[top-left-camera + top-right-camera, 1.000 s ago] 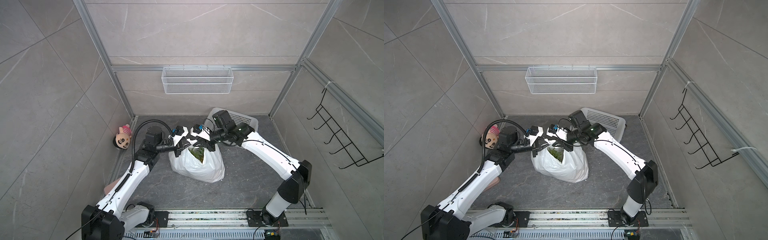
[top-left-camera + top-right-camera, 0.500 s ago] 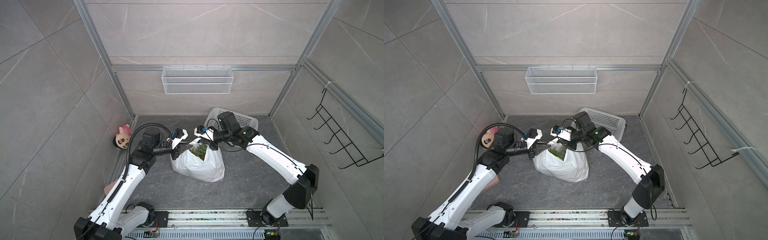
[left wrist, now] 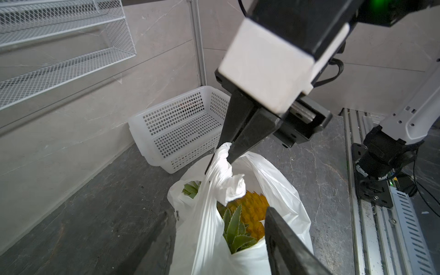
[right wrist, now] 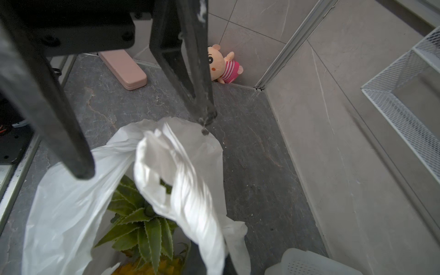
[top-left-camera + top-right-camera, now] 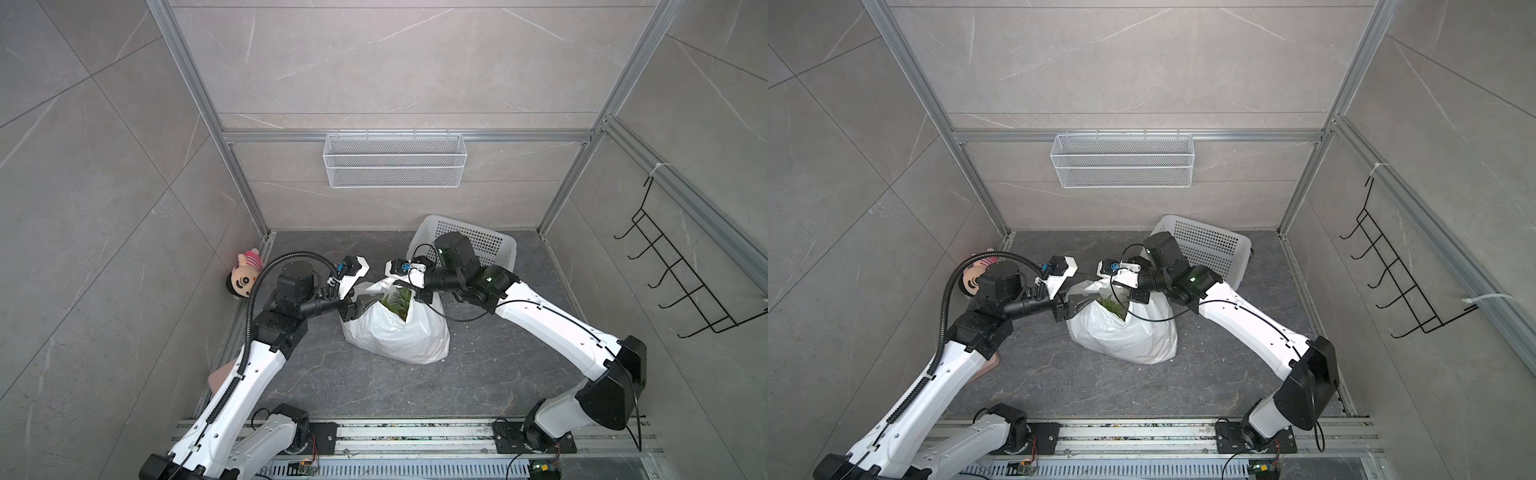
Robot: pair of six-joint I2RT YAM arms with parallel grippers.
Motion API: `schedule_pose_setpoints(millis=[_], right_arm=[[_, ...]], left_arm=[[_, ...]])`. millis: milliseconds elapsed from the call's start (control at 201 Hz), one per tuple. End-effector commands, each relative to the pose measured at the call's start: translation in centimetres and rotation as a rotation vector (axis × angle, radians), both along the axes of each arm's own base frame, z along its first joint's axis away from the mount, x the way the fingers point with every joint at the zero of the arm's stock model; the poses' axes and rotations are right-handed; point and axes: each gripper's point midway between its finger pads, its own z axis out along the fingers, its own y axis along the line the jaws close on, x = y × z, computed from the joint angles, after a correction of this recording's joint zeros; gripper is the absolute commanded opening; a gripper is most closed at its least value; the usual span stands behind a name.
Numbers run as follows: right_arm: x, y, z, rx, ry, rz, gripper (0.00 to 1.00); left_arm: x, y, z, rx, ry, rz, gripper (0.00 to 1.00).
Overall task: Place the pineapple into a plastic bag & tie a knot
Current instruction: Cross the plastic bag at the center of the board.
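the plastic bag point(image 5: 395, 336) sits white and crinkled on the dark floor point(image 5: 374, 390) between both arms. its mouth gapes, and the pineapple point(image 3: 252, 209) inside shows its green crown and yellow body. the right gripper point(image 3: 225, 154) is pinched tight on a twisted handle strip point(image 3: 221, 171). the left gripper point(image 5: 372, 301) has its fingers apart at the bag's mouth, holding nothing. a perforated basket point(image 5: 478, 245) lies just behind. a plush toy point(image 5: 245, 278) and a pink case point(image 4: 123, 69) are near the left wall. a black cable point(image 5: 457, 321) droops across the bag.
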Motion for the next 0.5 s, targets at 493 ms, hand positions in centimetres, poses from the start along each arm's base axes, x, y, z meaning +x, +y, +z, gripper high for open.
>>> schedule_pose_setpoints(millis=[493], right_arm=[[0.8, 0.0, 4.1, 0.114, -0.350, -0.019, 0.00]], left_arm=[[10.5, 1.3, -1.6, -0.151, 0.269, 0.315, 0.72]])
